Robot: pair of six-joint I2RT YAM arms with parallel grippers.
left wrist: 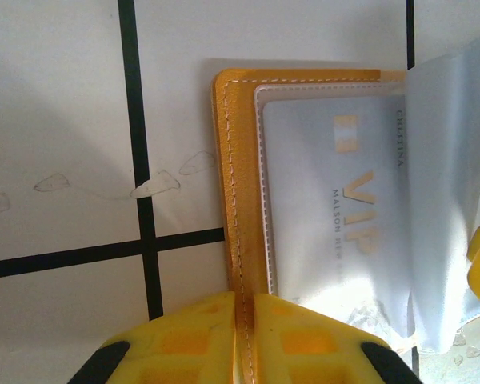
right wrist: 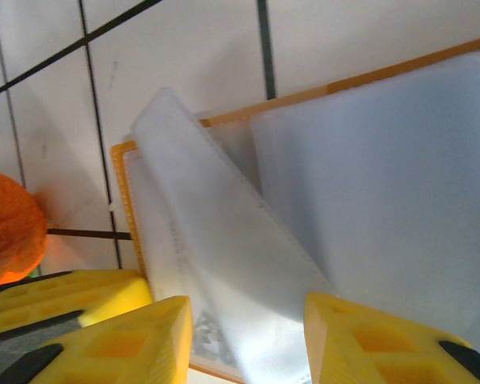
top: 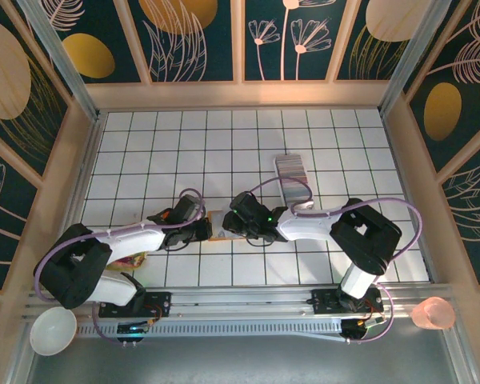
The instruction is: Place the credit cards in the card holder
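The tan card holder lies open on the white tiled table between both grippers. My left gripper is shut on its stitched leather edge. A grey VIP credit card sits inside a clear sleeve of the holder. My right gripper is open, its fingers wide apart on either side of a raised translucent sleeve. In the overhead view the left gripper and the right gripper meet at the holder. The row of credit cards stands on edge behind the right arm.
A white bowl sits at the near left corner and a pink cup at the near right. A colourful packet lies under the left arm. Wooden walls enclose the table.
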